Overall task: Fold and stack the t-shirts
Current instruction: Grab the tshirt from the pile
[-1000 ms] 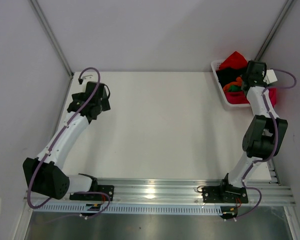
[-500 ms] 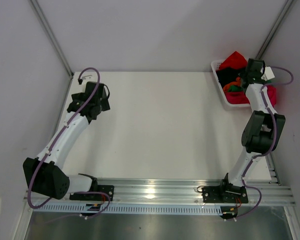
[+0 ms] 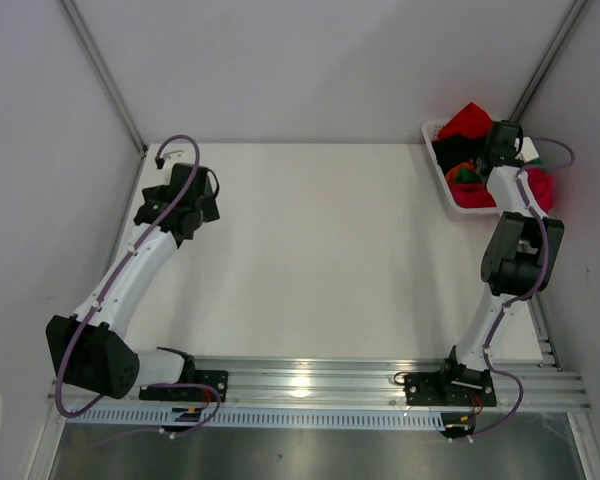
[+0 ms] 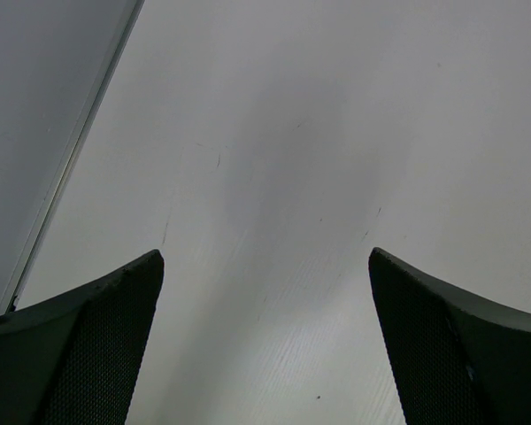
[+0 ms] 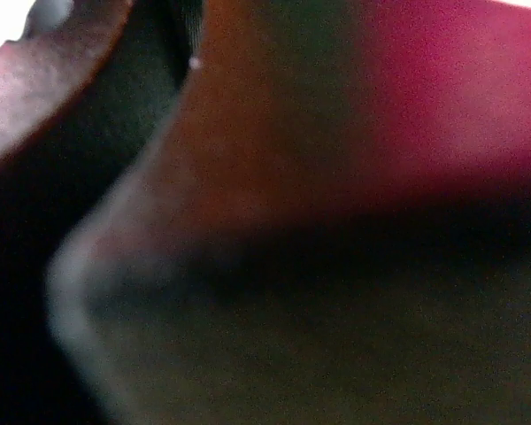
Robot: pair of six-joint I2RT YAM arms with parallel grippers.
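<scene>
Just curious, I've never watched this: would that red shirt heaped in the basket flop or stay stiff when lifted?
Probably floppy: the red shirt lies crumpled above the basket rim. Likely light, being cloth. It may drag the other shirts bunched against it.

Left arm (image 3: 130,270), right arm (image 3: 517,262): white links, black joints, purple cables (image 3: 196,152); left tool (image 4: 265,252) dark, mesh-textured.
</scene>
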